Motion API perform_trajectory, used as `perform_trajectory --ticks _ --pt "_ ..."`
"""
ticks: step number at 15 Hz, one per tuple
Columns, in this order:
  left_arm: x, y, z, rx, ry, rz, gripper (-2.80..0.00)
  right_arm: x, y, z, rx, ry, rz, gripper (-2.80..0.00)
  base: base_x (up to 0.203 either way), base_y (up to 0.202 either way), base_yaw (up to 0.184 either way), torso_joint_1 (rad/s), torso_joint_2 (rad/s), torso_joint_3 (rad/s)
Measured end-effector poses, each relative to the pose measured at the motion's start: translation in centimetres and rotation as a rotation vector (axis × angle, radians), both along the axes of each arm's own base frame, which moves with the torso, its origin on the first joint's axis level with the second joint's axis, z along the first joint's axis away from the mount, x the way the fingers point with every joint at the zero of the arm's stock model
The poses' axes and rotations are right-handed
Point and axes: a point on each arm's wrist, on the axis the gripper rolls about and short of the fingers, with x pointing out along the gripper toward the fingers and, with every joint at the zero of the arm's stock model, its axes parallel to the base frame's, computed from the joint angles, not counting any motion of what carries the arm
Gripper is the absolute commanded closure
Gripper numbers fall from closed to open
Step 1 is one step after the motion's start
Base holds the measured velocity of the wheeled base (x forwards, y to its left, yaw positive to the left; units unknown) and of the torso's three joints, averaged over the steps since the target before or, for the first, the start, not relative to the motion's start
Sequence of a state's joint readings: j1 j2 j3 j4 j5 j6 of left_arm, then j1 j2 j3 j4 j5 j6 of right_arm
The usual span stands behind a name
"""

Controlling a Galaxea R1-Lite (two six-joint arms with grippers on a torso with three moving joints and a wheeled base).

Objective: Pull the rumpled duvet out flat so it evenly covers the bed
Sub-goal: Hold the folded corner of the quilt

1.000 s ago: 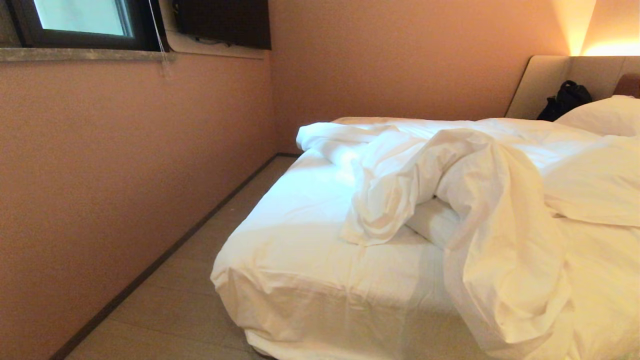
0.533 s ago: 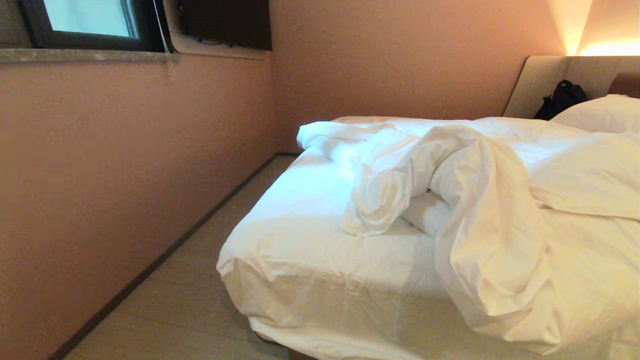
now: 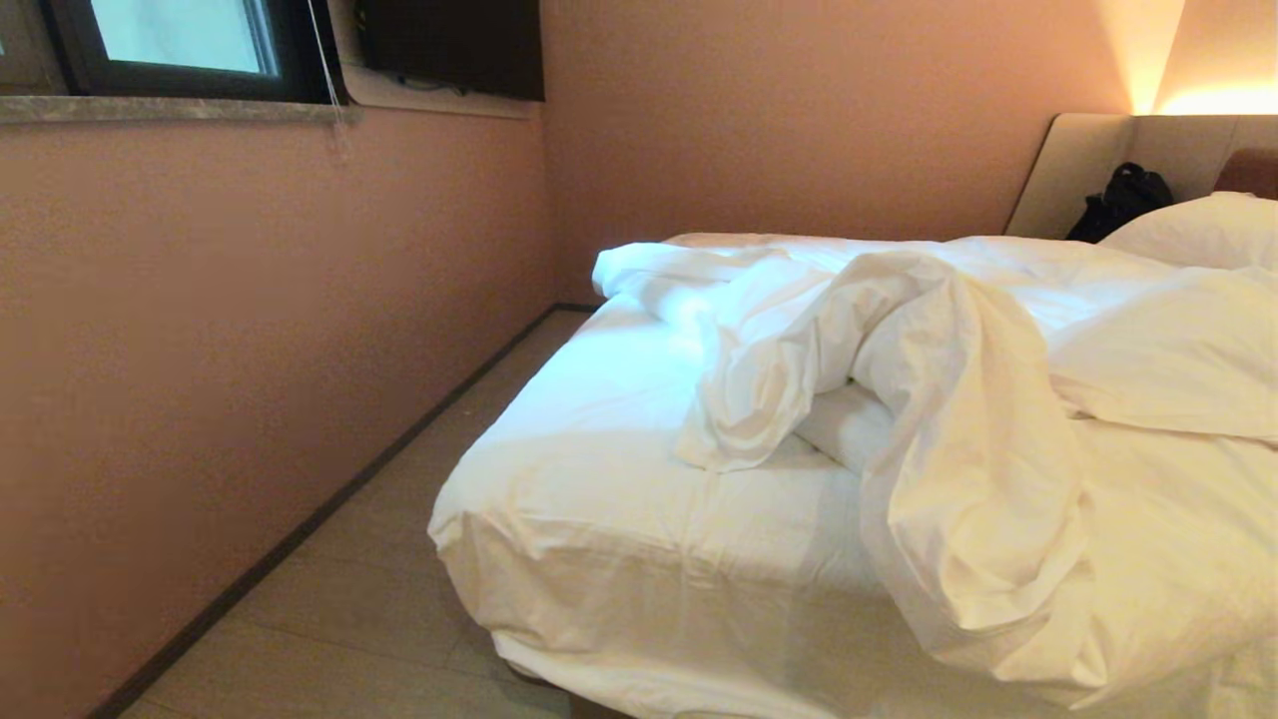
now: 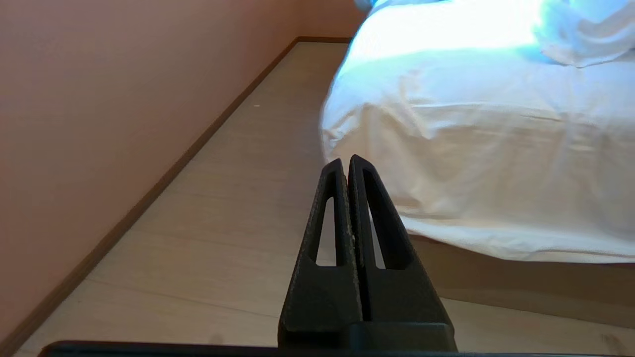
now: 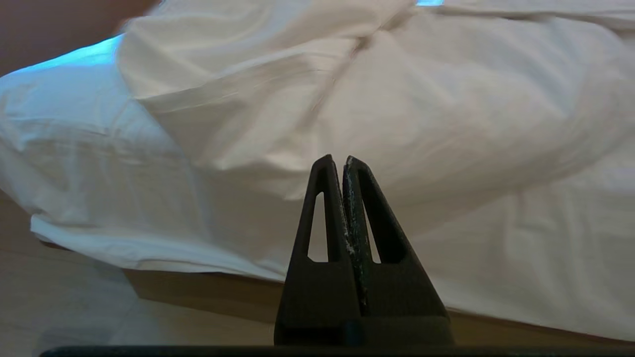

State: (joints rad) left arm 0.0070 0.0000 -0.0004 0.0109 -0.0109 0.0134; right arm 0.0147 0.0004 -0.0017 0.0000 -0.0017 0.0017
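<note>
Rumpled duvet heaped across the bed, both grippers closed and empty.

In the head view the bed fills the lower right of the frame, its near left corner showing bare white sheet. The duvet lies bunched in a thick twisted ridge running from the centre of the frame down to the lower right, where it spills over the near edge. Two pillows sit at the right edge, with the headboard and a black bag behind them at upper right. A window is at upper left above the pink wall. The left gripper has its fingers pressed together, holding nothing, low over the floor beside the bed's corner. The right gripper is likewise pinched closed and empty, facing the hanging duvet at the bed's side.
</note>
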Motion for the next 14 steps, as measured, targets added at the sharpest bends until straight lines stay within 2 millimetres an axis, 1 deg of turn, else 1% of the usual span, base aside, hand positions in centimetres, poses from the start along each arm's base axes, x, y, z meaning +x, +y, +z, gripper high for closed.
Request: perform_trajectory --ticks 14 --pt "0.00 0.00 -0.02 -0.001 0.002 0.001 0.00 0.00 0.00 0.00 0.000 0.000 0.001 0.00 0.000 -0.195 0.000 0.003 0.00 0.002"
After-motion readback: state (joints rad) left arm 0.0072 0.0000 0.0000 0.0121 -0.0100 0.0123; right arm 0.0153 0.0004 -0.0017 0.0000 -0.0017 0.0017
